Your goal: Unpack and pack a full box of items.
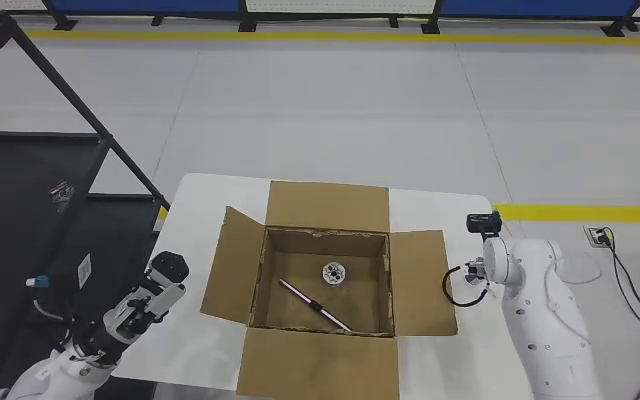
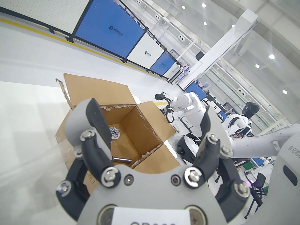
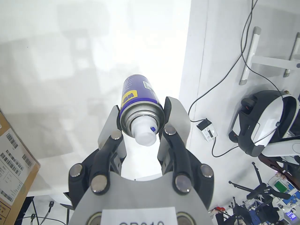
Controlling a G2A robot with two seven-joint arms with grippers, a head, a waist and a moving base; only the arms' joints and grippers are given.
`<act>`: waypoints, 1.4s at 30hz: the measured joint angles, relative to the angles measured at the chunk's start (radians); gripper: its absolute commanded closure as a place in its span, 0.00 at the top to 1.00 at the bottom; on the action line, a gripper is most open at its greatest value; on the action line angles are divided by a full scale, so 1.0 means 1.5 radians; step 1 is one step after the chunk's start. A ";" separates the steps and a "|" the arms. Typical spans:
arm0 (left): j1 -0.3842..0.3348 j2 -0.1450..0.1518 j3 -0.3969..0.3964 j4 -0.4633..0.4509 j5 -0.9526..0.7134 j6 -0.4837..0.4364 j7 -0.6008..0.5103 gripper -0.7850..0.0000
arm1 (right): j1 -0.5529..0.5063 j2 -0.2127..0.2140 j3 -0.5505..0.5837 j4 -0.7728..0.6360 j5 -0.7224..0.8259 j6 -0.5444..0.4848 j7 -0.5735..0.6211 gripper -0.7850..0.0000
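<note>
Box (image 2: 98, 92) interior partly behind left hand (image 2: 150, 108)

White table (image 1: 212, 198) — open cardboard box (image 1: 328, 206) at centre.

Logo lettering on blue and white wall panels (image 2: 110, 28); barcode labels (image 3: 11, 141) with small print on box (image 3: 31, 168) flap; yellow lettering on purple spray can (image 3: 137, 92).

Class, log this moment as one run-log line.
left gripper: open, empty | right gripper: shut on spray can | box: open, rod and round part inside
</note>
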 measured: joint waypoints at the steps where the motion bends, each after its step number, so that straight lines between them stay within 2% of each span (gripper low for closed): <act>1: 0.000 0.000 0.000 0.000 0.000 0.000 0.000 1.00 | 0.002 0.000 0.002 0.009 0.005 -0.001 -0.005 0.42; 4: 0.000 0.000 0.000 0.000 0.000 0.000 0.000 1.00 | 0.006 0.000 0.007 0.027 0.017 -0.008 -0.018 0.49; 5: 0.000 0.000 0.000 0.000 0.000 0.000 0.000 1.00 | 0.007 0.001 0.009 0.031 0.019 -0.011 -0.022 0.62; 8: 0.000 0.000 0.000 0.000 0.000 0.000 0.000 1.00 | 0.008 0.002 0.014 0.037 0.023 -0.013 -0.027 0.76; 11: 0.000 0.000 0.000 0.000 0.000 0.000 0.000 1.00 | 0.008 0.003 0.017 0.036 0.025 -0.014 -0.028 0.76; 16: 0.000 0.000 0.000 0.000 0.000 0.000 0.000 1.00 | 0.006 0.005 0.025 0.013 0.018 -0.005 -0.029 0.84; 18: 0.000 0.000 0.000 0.000 0.000 0.000 0.000 1.00 | -0.004 0.006 0.037 -0.032 0.019 0.014 -0.046 1.00; 22: 0.000 0.000 0.000 0.000 0.000 0.000 0.000 1.00 | -0.059 0.007 0.049 -0.214 -0.028 0.085 -0.063 1.00; 25: 0.000 0.000 0.000 0.000 0.000 0.000 0.000 1.00 | -0.110 0.004 0.026 -0.389 -0.066 0.132 -0.072 1.00; 28: 0.000 0.000 0.000 0.000 0.000 0.000 0.000 1.00 | -0.137 -0.001 -0.033 -0.514 -0.064 0.106 -0.094 1.00; 30: 0.000 0.000 0.000 0.000 0.000 0.000 0.000 1.00 | -0.133 -0.005 -0.090 -0.550 -0.025 0.049 -0.105 1.00; 34: 0.006 0.000 -0.005 -0.003 0.007 0.013 0.033 1.00 | -0.082 -0.016 -0.204 -0.492 0.039 -0.050 -0.100 1.00; 38: 0.017 0.001 -0.019 -0.002 0.004 0.016 0.056 1.00 | -0.014 -0.038 -0.316 -0.370 0.107 -0.086 -0.100 1.00; 42: 0.018 0.001 -0.020 -0.002 0.004 0.016 0.057 1.00 | 0.042 -0.061 -0.394 -0.242 0.171 -0.106 -0.092 1.00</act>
